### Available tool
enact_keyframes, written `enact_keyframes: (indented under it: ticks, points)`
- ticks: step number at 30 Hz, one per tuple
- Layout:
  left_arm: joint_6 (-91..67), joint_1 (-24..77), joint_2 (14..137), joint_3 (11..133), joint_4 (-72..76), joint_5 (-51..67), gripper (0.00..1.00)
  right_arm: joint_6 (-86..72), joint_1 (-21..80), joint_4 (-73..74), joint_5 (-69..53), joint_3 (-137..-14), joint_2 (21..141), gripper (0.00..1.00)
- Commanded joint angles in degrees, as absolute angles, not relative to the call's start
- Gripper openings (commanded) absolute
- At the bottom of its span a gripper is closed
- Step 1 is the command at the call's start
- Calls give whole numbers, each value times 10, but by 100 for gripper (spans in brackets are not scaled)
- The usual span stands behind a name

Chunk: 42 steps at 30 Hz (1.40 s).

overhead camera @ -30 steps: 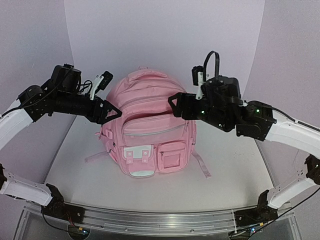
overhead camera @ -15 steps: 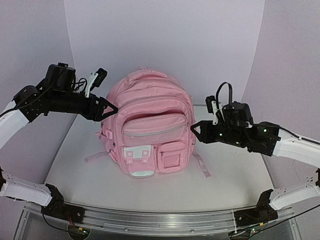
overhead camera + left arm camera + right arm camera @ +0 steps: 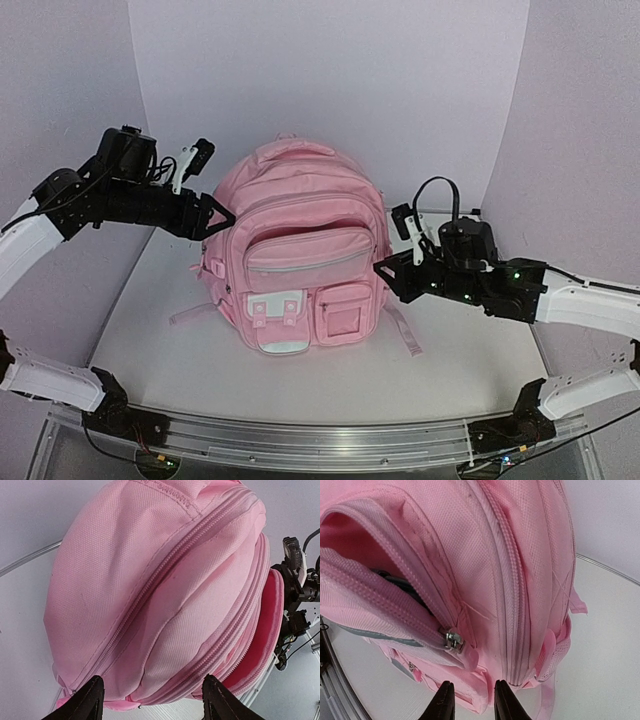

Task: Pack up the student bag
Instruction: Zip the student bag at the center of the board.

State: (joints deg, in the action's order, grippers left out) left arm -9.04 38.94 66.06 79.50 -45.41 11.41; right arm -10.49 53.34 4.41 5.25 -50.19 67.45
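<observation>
Nearest the arms' bases, the table is bare apart from the student bag, which stands upright at mid-table with its pockets facing the near edge. A thin strap trails off its right side onto the surface.

The right gripper hovers low, just beside the bag's right flank. In its wrist view the claw's jaws stand close together with a narrow gap and hold nothing. Just ahead of them a metal zip pull sits at the end of the front pocket, which gapes open. Something dark lies inside; I cannot tell what.

Further back, the left gripper hangs by the bag's upper left shoulder. Its jaws are spread wide and empty, apart from the fabric.

The likely trouble is that nothing braces the bag. If the right claw tugs the zip or nudges the side, the bag could slide left or topple, since the left claw has no hold on it. The nearly closed jaws could also miss the small pull and pinch loose fabric, or snag the trailing strap.

No brand, label or legible writing shows. The white flap and the pocket beside it look blank.
</observation>
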Motion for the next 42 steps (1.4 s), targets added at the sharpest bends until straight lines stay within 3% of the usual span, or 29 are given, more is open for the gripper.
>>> enact_keyframes:
  ticks: [1, 21, 26, 34, 42]
  points:
    - [-91, 384, 666, 822, -456, 121, 67, -55, 537, -13, 71, -515, 699, 25]
    - [-89, 374, 676, 828, -457, 138, 67, -15, 537, -45, 113, -525, 721, 3]
    - [-89, 372, 680, 828, -453, 143, 67, -10, 536, -45, 123, -522, 713, 4]
    - [-85, 367, 688, 835, -455, 150, 67, -12, 539, -48, 114, -529, 733, 16]
    - [-84, 362, 687, 835, -456, 153, 67, -5, 546, -55, 128, -535, 739, 18]
